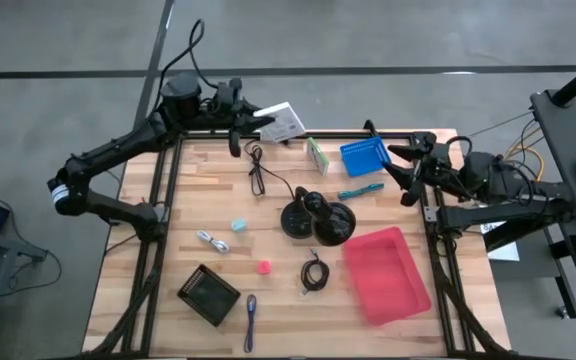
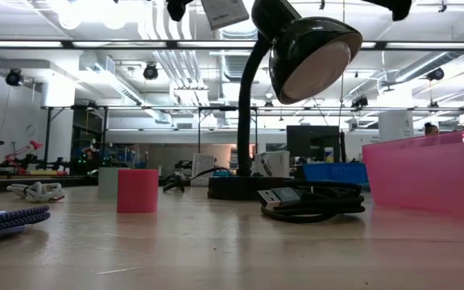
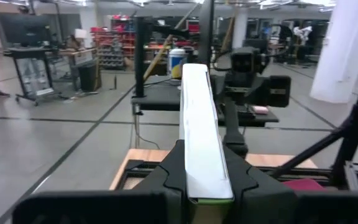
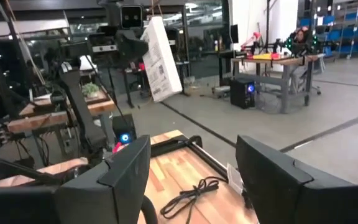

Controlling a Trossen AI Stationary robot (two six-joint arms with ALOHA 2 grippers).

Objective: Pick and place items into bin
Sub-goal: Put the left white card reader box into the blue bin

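Note:
My left gripper [image 1: 259,119] is raised over the table's far edge, shut on a white flat packet [image 1: 284,122], which also shows from my right wrist [image 4: 160,59]. My right gripper [image 1: 400,165] hovers open over the right edge with nothing between its fingers. A green-white packet [image 1: 317,155], a teal marker [image 1: 360,189], a pale-blue cube [image 1: 238,226], a pink cube [image 1: 264,267], a white bundled cable [image 1: 213,241], a coiled black cable [image 1: 314,272] and a bundled blue-purple braided cable lie on the table. The red bin [image 1: 386,273] stands near right. My left gripper pinches the white packet by its two flat faces, at its near end [image 3: 207,186], between the two fingers. The fingers point level. The packet stands on edge, sticks out forward past the fingertips and is lifted clear of the table.
A black desk lamp [image 1: 318,218] stands mid-table, its head high in the low view [image 2: 308,56]. A blue basket [image 1: 365,157] sits at the far right, a black square object [image 1: 208,294] near left, and a long thin cord [image 1: 258,175] lies at the far middle.

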